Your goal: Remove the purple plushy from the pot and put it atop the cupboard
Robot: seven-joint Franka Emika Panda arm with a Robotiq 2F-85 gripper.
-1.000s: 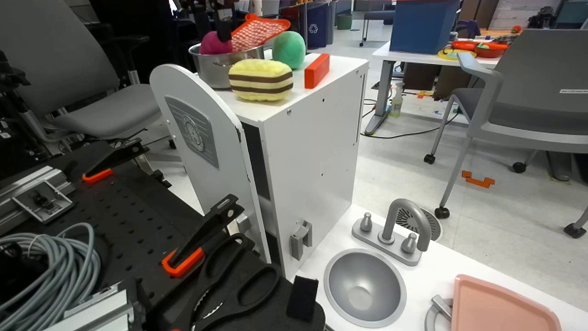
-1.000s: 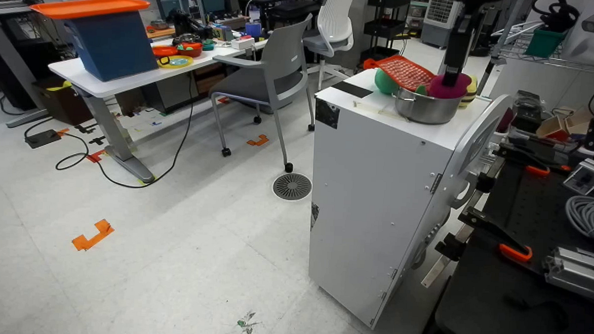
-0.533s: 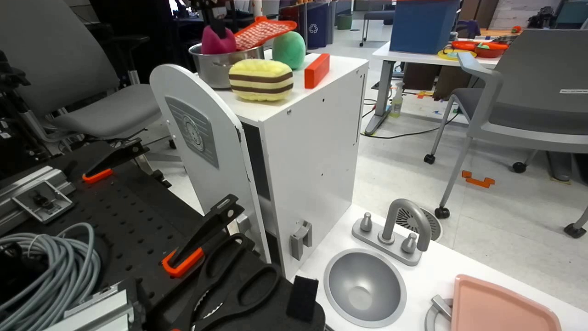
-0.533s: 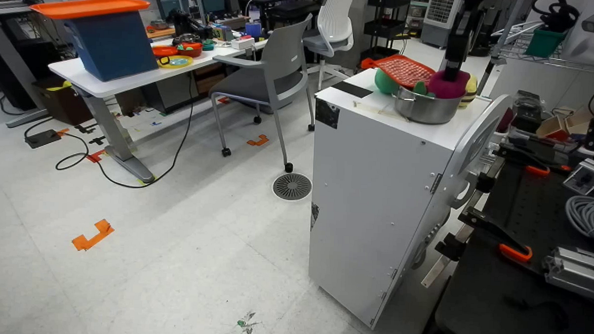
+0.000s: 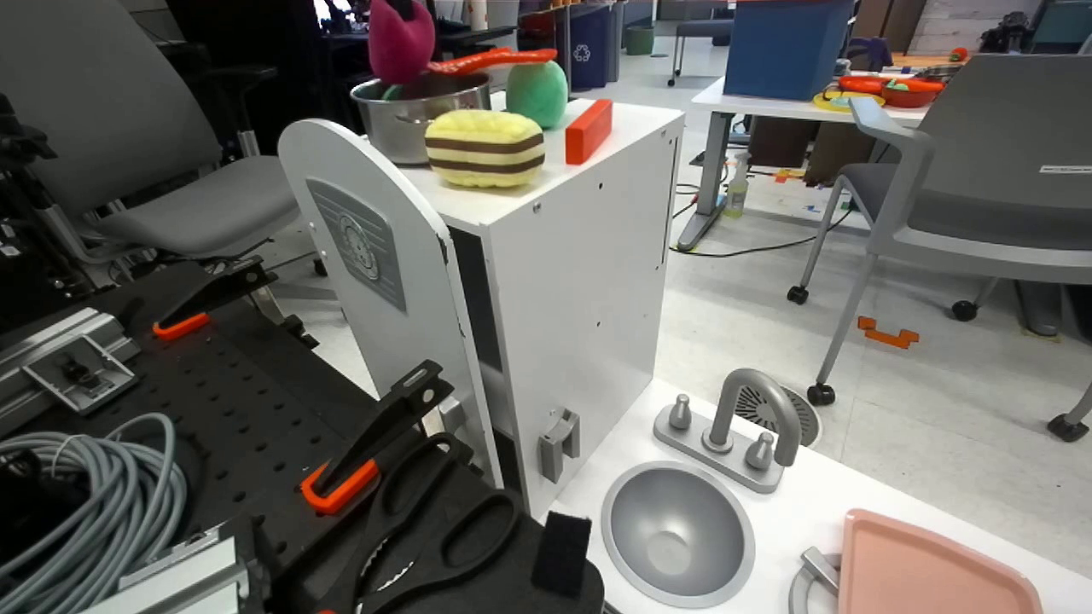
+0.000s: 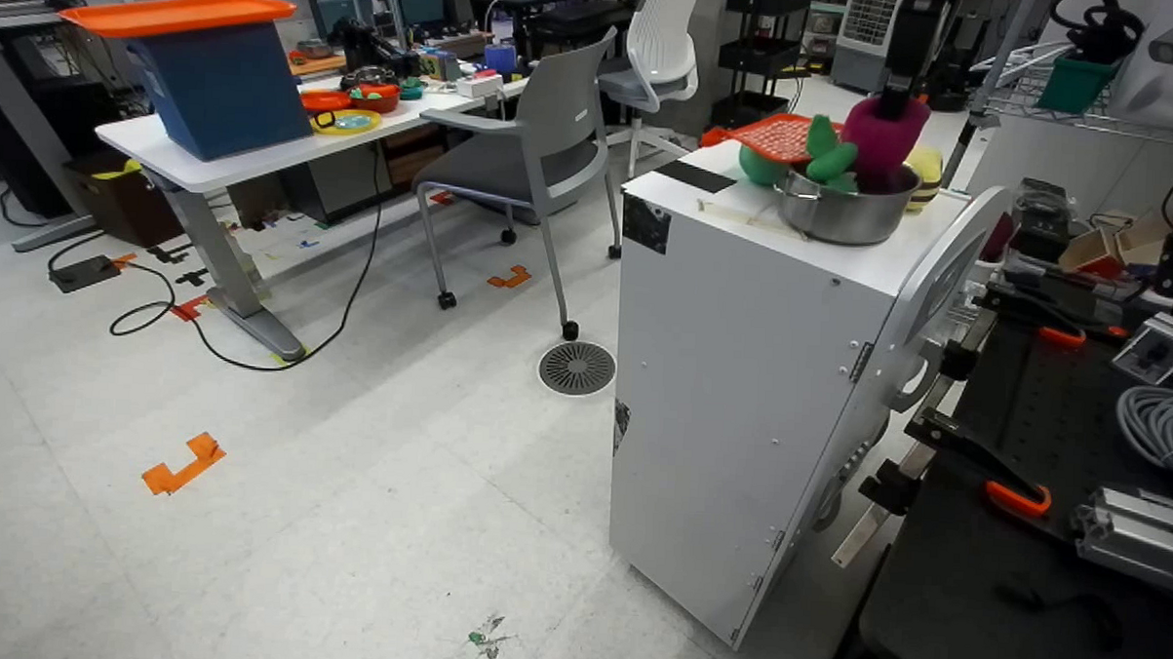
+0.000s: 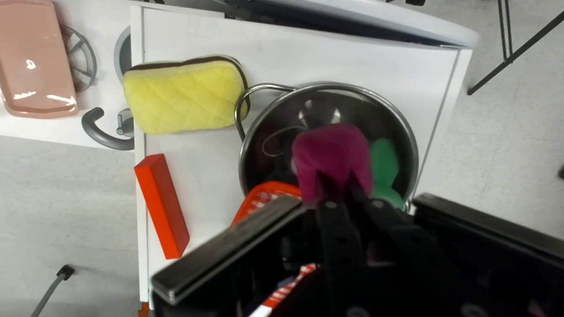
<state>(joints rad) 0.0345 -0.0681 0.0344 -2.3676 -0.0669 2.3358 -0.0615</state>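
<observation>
Purple plushy (image 5: pixel 401 43) hangs higher than in the earlier frames, over the mouth of the pot (image 5: pixel 394 130), where half a second ago it sat down against the rim; whether its lower end wholly clears the rim, I cannot tell. The pincer (image 7: pixel 340 180) is narrow, holding it by its upper end. In an exterior view, a green plush piece (image 6: pixel 831 162) just beside it has come up as well, standing taller above the rim. The red checked piece (image 5: pixel 495 60) lies flatter than before. Pot, yellow plush (image 5: pixel 484 149), green rounded toy (image 5: pixel 536 92) and red block (image 5: pixel 589 132) keep their places on the white surface (image 7: pixel 211 176) atop the cupboard (image 6: pixel 741 374)
</observation>
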